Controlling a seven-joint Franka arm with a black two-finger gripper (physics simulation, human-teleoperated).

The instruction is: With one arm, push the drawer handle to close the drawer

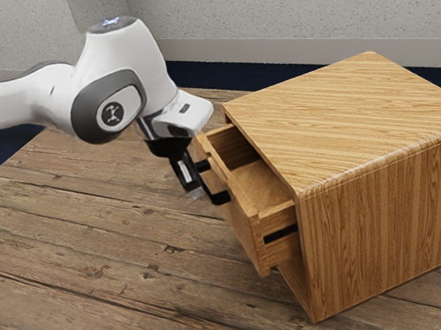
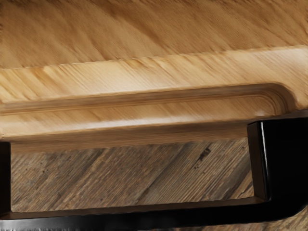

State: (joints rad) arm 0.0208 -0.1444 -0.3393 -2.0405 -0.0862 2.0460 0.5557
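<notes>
In the exterior view my gripper (image 1: 193, 186) points down just outside the drawer front, close against the black handle (image 1: 220, 198); whether they touch I cannot tell. The wooden drawer (image 1: 247, 224) stands partly pulled out of the cabinet (image 1: 386, 218), its inside visible from above. In the wrist view the black handle (image 2: 144, 214) runs as a bar with a post at either end, joined to the drawer front, whose light wooden top edge (image 2: 144, 79) lies beyond it. Part of the handle is hidden behind my gripper in the exterior view.
The cabinet's flat top (image 1: 350, 110) rises above the drawer, close to my hand. A plank table (image 1: 104, 258) lies under everything, and a pale wall (image 1: 251, 10) stands behind.
</notes>
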